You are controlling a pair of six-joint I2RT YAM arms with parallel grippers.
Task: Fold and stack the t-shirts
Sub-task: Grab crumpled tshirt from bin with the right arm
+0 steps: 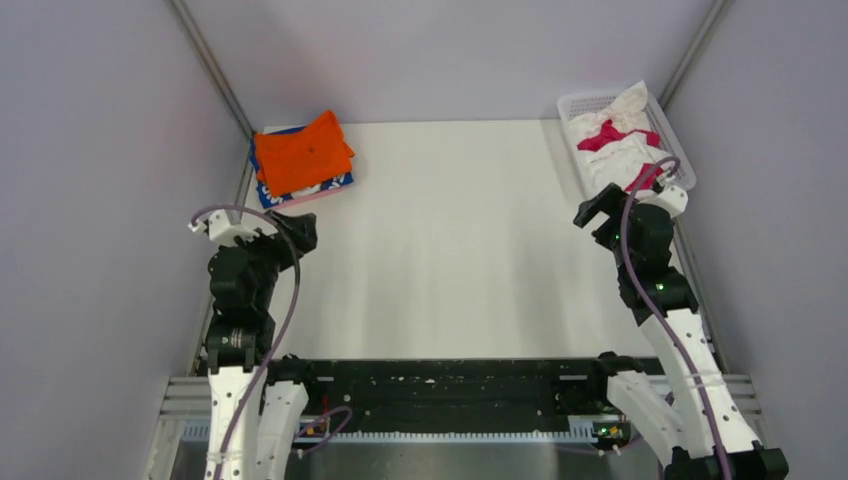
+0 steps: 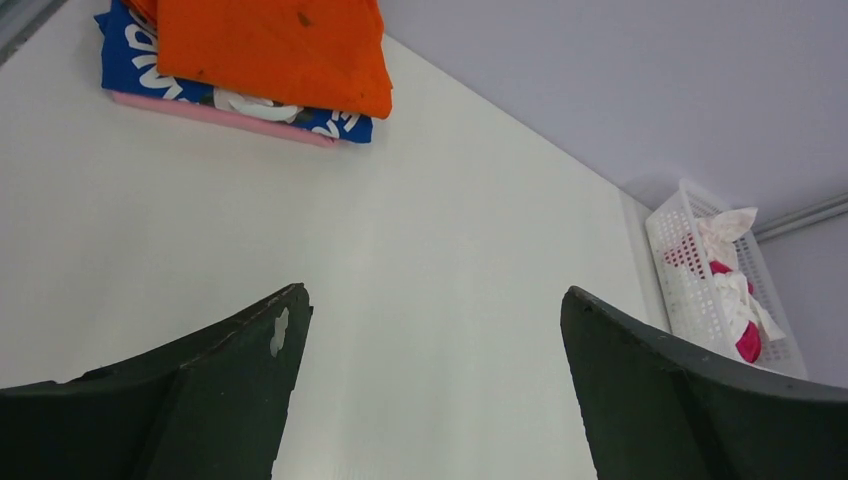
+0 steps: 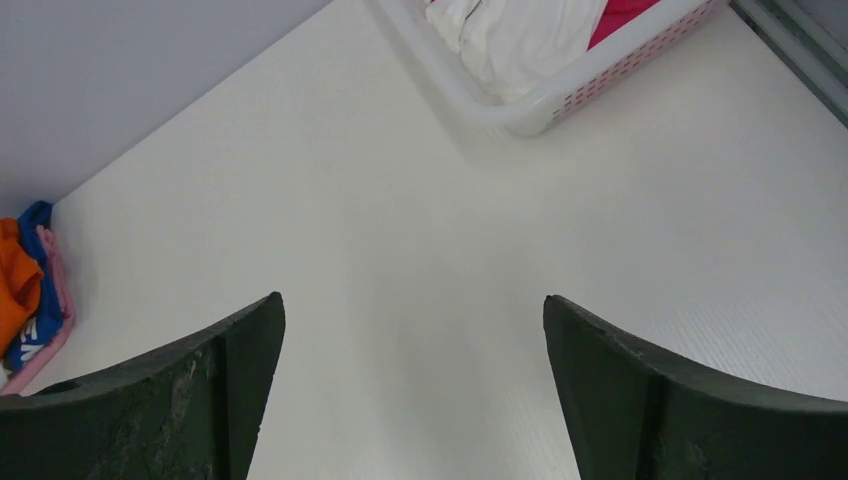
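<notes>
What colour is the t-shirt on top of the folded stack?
The top t-shirt is orange, clearest in the left wrist view.

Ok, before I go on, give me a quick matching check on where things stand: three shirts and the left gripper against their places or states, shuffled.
Things:
1. orange t-shirt
2. blue-patterned t-shirt
3. magenta t-shirt
4. left gripper

Places or states:
A. crumpled in the basket, far right corner
B. folded, topmost, far left corner
C. open, holding nothing, above the table
D. folded, directly under the orange one

Pairs: 1-B, 2-D, 3-A, 4-C
</notes>
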